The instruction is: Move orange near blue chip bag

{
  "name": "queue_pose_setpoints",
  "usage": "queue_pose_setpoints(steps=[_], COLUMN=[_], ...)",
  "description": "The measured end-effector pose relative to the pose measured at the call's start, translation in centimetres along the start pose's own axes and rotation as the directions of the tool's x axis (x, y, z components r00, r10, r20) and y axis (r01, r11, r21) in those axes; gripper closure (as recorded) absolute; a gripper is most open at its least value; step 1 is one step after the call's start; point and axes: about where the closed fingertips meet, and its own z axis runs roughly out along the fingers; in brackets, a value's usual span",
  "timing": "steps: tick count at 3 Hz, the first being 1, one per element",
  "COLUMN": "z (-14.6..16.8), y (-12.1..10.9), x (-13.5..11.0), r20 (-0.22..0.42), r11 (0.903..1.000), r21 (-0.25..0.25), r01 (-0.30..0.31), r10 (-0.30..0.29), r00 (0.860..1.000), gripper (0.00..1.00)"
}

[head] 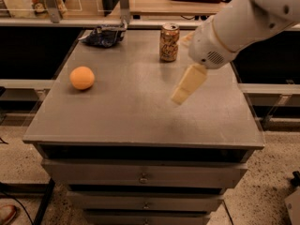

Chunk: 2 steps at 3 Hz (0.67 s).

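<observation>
The gripper (180,96) hangs above the table (140,121), at 3 o'clock from the orange (82,78); its fingers are spread; the blue chip bag (104,35) lies at 1 o'clock from it

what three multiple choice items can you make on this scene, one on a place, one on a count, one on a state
1. Where on the cabinet top does the blue chip bag lie?
A. near edge, middle
B. far edge, picture-left
C. near edge, picture-right

2. How many drink cans stand on the top?
A. three
B. two
C. one

3. How does the orange stand to the end effector?
A. resting on the top, apart from it
B. gripped by it
C. directly beneath it

1 B: the bag sits at the far edge, picture-left of the can.
2 C: only one can shows.
3 A: the end effector hangs above the top's picture-right half, nearer than the can, while the orange rests well off to picture-left.
</observation>
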Motion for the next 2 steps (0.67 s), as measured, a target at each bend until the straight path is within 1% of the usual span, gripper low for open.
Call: queue_pose_setpoints(steps=[1,2], z=[3.23,3.47], y=[1.78,2.08], x=[-3.49,-4.26], r20=[0.126,0.144], r11=[0.9977,0.9970], r21=[-0.057,-0.064], r01=[0.037,0.044], r10=[-0.029,-0.035], r00=[0.992,0.989], gripper=[0.00,0.00])
